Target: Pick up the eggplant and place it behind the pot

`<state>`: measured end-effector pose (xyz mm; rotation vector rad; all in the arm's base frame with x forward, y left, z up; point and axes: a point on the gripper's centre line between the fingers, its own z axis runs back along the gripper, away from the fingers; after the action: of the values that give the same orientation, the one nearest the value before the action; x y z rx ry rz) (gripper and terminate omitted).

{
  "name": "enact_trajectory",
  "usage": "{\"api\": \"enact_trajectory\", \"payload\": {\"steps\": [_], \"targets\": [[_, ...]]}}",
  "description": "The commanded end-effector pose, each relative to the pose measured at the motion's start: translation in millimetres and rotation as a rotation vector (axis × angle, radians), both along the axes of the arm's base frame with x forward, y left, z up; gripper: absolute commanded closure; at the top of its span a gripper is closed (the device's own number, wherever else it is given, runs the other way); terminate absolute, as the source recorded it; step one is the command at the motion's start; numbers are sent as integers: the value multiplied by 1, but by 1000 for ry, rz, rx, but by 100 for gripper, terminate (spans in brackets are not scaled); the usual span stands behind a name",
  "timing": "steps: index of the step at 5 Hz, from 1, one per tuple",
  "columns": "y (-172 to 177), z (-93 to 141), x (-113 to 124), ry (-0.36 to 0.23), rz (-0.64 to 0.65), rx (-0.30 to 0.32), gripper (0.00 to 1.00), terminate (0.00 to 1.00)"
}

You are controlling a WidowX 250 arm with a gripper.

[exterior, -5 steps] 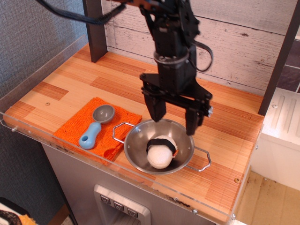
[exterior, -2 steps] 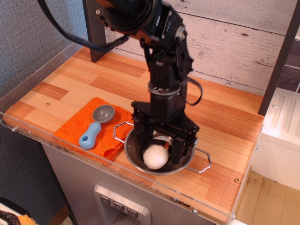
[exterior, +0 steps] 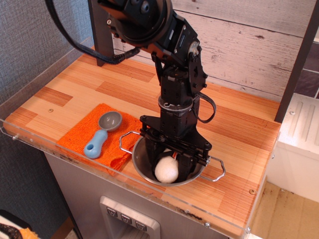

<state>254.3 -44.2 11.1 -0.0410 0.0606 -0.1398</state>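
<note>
The eggplant (exterior: 167, 171), a white egg-shaped ball, lies inside the pot (exterior: 141, 160), a shiny steel bowl with two wire loop handles near the table's front edge. My gripper (exterior: 171, 162) has come down into the pot from above. Its black fingers (exterior: 151, 155) stand on either side of the eggplant's upper part and hide its black band. The jaws still look spread, with the ball between them and resting on the pot's bottom.
An orange cloth (exterior: 75, 137) lies left of the pot with a blue-handled grey scoop (exterior: 102, 132) on it. A clear acrylic lip (exterior: 60, 157) runs along the table's front edge. The white plank wall (exterior: 249, 45) stands behind, with bare wood between it and the pot.
My gripper has dropped from above the pot's rear rim down into the pot and now straddles the eggplant. The pot's left handle shifted slightly.
</note>
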Motion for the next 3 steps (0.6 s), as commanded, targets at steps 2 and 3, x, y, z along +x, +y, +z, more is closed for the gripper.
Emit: {"api": "enact_trajectory", "payload": {"steps": [2, 3], "targets": [[-20, 85, 72, -218, -36, -53, 100, 0], [-32, 77, 103, -248, -51, -58, 100, 0]]}}
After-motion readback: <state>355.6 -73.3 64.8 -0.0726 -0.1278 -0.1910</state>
